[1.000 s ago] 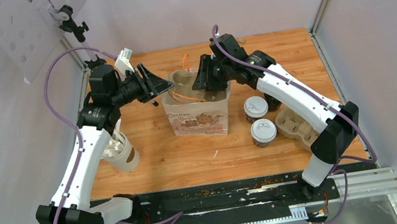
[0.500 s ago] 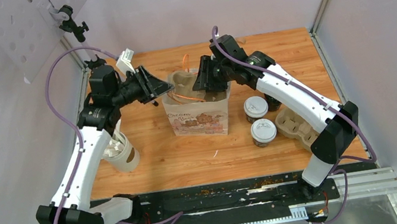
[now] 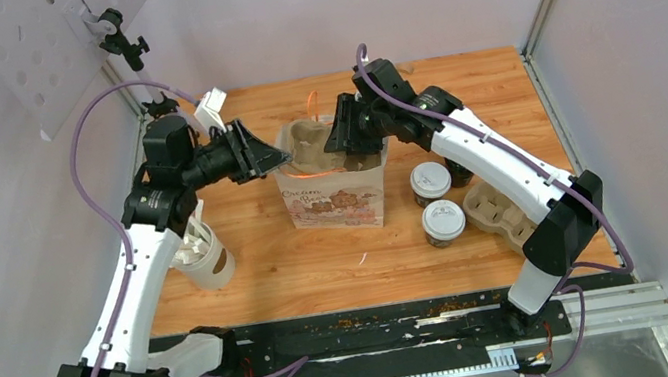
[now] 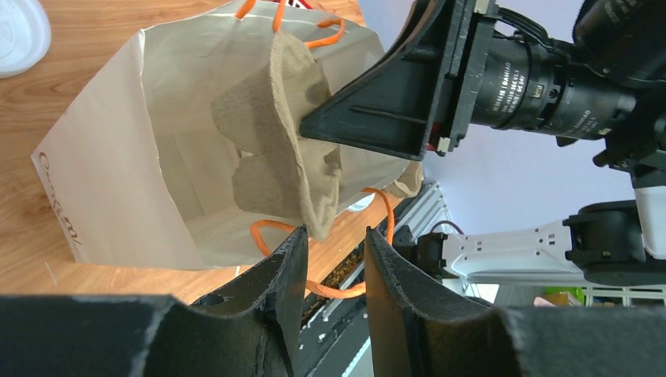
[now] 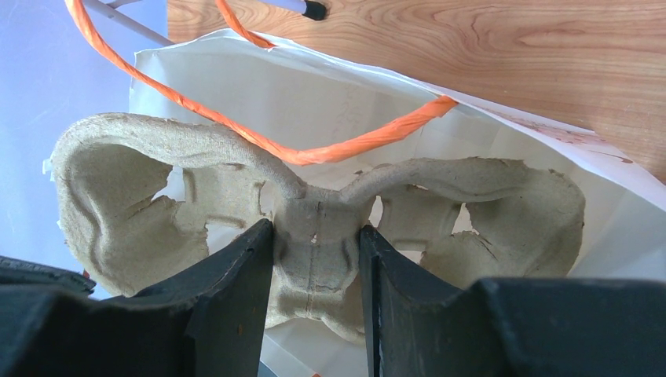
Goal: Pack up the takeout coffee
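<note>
Right hand (image 3: 350, 143) clamped on cup tray (image 3: 310, 140) at the bag (image 3: 332, 204) mouth.
Top view: far coffee (image 3: 430, 179) and near coffee (image 3: 443, 220) stand lidded on the worktop (image 3: 321, 261), just right of the bag; left hand (image 3: 275, 162) sits at the bag's left rim. Left wrist: its fingers (image 4: 283, 267) flank the tray's corner and an orange handle (image 4: 271, 225); whether grasping, cannot tell. Right wrist: fingers (image 5: 243, 267) pinch the tray's centre ridge, tray partly inside the bag.
</note>
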Controlling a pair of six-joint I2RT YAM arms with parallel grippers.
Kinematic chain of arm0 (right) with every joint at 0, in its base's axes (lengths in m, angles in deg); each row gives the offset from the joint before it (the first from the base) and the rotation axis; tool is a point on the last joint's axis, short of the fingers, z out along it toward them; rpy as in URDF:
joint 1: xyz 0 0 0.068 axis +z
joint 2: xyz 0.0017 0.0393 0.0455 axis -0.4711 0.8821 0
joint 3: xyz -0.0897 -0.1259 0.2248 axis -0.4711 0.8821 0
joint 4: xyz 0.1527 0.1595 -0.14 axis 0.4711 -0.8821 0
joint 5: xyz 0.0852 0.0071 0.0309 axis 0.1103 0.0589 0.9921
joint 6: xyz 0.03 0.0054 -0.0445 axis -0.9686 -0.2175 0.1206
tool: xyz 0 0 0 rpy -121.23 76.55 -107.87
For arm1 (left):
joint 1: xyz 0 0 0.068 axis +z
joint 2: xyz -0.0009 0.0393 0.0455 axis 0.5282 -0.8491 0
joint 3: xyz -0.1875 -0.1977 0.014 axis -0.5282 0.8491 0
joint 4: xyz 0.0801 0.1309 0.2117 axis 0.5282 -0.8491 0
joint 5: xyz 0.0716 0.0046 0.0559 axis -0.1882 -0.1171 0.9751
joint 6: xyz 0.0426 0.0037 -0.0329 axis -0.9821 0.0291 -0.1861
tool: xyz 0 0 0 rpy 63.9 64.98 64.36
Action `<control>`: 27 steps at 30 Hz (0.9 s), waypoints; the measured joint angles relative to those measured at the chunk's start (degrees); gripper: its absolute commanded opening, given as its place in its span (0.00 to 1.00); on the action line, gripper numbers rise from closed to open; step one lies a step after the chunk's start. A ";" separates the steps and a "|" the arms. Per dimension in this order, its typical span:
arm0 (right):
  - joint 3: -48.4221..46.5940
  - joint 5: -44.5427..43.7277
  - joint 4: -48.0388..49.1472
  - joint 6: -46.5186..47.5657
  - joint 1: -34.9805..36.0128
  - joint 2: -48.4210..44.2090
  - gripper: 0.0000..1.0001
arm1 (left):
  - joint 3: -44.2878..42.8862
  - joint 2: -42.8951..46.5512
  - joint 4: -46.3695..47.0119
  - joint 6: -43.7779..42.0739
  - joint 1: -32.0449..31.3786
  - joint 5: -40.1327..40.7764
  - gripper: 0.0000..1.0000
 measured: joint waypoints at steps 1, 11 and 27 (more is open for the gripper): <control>0.00 -0.11 0.00 0.00 0.00 0.02 0.36 | 0.00 0.22 -0.02 0.04 0.00 -0.22 0.40; -0.04 -2.01 -0.85 -0.02 0.00 1.68 0.36 | 4.42 5.03 0.90 0.50 -0.02 -1.75 0.41; -2.27 -5.99 -4.09 1.09 1.97 3.63 0.36 | -5.33 3.96 -7.91 -4.96 -1.07 10.67 0.47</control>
